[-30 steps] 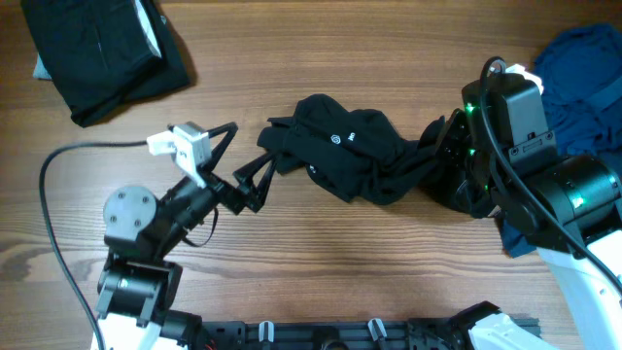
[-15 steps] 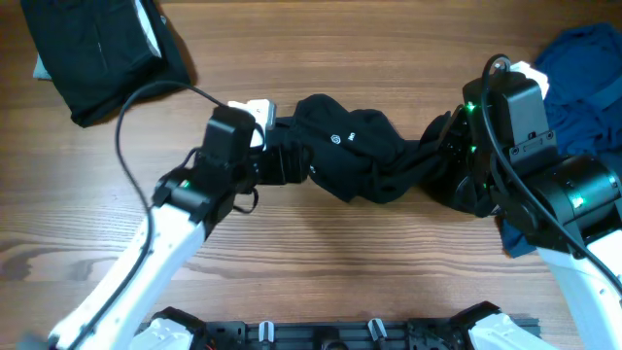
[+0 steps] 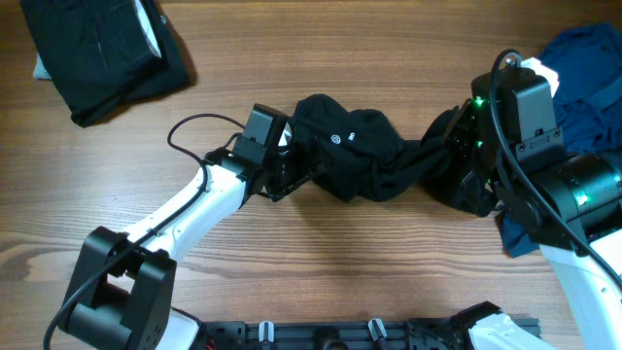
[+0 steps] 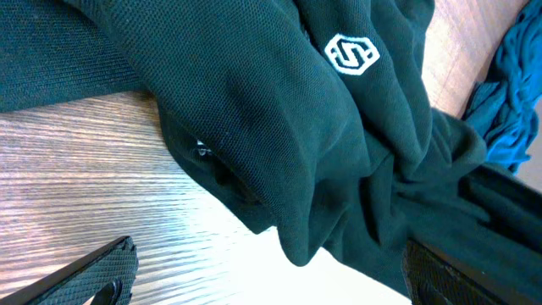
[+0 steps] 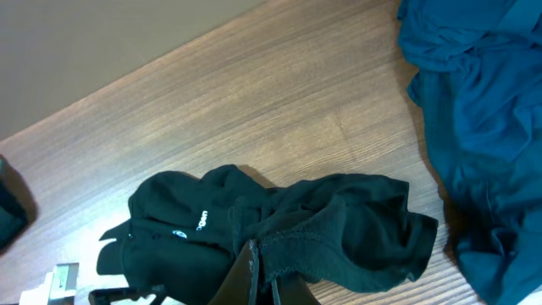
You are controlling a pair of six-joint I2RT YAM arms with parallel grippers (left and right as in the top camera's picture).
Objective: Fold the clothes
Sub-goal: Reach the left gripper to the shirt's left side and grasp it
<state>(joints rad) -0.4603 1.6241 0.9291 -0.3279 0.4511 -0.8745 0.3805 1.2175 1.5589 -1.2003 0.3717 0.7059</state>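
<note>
Just to the left of the dark blue heap (image 3: 583, 68), near mid-table, lies the black shirt (image 3: 355, 156). It is bunched into a thick, rumpled roll whose long axis runs left to right across the table (image 3: 321, 272). Its fuller end points away from the heap, with the small white logo (image 3: 337, 138) facing up. Its thinner, twisted end points toward the heap.

The right gripper (image 5: 254, 271) sits between heap and shirt, its jaws closed tight on a fold at that nearer end. The left gripper (image 3: 290, 167) is at the shirt's far end from the heap. In the left wrist view its jaws are spread wide and hold nothing, with the shirt's edge (image 4: 279, 127) just ahead of them and bare wood beneath.

The right arm's bulk covers part of the heap and hides the pinched end from overhead. Farthest from the heap, at the table's opposite back corner, rests a folded black garment (image 3: 97, 53), well apart from the shirt.
</note>
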